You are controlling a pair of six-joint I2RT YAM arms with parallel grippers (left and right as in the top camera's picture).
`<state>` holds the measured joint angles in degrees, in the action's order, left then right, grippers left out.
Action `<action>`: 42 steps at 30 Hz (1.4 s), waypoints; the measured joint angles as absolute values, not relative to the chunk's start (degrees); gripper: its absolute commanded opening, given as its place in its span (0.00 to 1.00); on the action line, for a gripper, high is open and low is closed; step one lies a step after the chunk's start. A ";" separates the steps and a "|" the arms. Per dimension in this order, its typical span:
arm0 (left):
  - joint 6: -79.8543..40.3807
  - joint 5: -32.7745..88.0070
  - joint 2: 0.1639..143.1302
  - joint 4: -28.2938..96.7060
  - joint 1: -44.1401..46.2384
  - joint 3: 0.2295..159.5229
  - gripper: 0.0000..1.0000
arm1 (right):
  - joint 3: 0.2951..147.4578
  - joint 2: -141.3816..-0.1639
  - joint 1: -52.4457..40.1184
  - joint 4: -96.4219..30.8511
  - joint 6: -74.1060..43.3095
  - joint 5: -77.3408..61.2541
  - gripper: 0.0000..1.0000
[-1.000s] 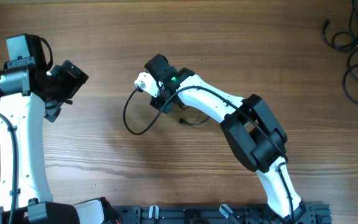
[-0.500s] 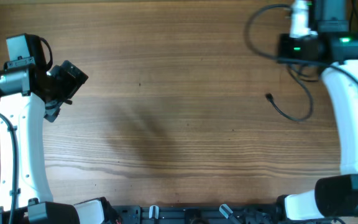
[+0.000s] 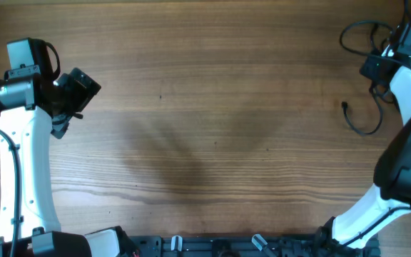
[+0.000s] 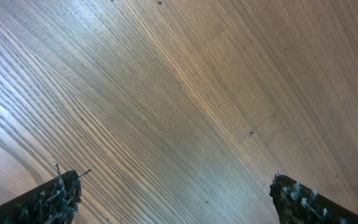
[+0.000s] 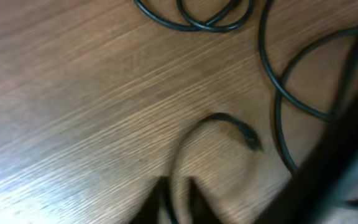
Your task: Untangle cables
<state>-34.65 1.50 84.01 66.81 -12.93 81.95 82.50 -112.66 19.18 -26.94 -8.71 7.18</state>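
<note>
Left pincer (image 4: 174, 186) stands wide open above bare worktop (image 3: 205, 107) at the left side, its fingertips (image 4: 55, 199) far apart with nothing between them. Right pincer (image 3: 374, 68) is at the far right edge, over the cables (image 3: 364, 133). Its wrist view is blurred, and I cannot tell whether it is open or holding a cord. Cables lie in loose black loops at the worktop's right end. One small plug end (image 5: 248, 135) rests free on the wood, well apart from the left arm.
</note>
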 measured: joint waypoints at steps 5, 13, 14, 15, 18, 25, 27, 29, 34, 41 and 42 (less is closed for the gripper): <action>-34.65 1.50 84.01 66.81 -12.93 81.95 1.00 | 82.74 -113.14 19.18 -31.16 -8.49 9.30 1.00; -34.63 1.37 84.03 66.46 -12.93 81.91 1.00 | 94.24 -108.09 18.46 -53.78 -10.72 -0.71 1.00; -34.65 1.32 84.03 66.48 -12.93 81.91 1.00 | 95.72 -104.42 17.17 -54.22 -9.06 -2.46 1.00; -34.65 1.32 84.03 66.48 -12.93 81.91 1.00 | 96.33 -101.12 15.73 -54.43 -8.01 -3.51 1.00; -34.65 1.30 84.05 66.50 -12.93 81.91 1.00 | 97.56 -87.94 7.18 -56.03 -1.93 -7.51 1.00; -34.65 1.30 84.07 66.48 -12.93 81.91 1.00 | 97.71 -73.60 -9.26 -65.49 1.04 -12.45 1.00; -34.65 1.30 84.07 66.50 -12.93 81.91 1.00 | 97.71 -73.52 -9.34 -65.65 -0.08 -12.45 1.00; -34.65 1.30 84.05 66.50 -12.93 81.91 1.00 | 97.71 -73.76 -9.34 -66.43 -0.40 -12.45 1.00; -34.65 1.30 84.07 66.50 -12.93 81.91 1.00 | 97.71 -74.61 -9.34 -66.92 -0.84 -12.45 1.00; -34.65 1.30 84.07 66.48 -12.93 81.91 1.00 | 94.19 -75.07 -9.34 -63.29 -0.82 -12.10 1.00; -34.65 1.30 84.07 66.52 -12.93 81.91 1.00 | 91.46 -74.06 -9.34 -60.51 -0.82 -11.33 1.00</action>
<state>-34.65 1.30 84.07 66.52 -12.93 81.91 91.46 -74.06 -9.34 -60.51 -0.82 -11.33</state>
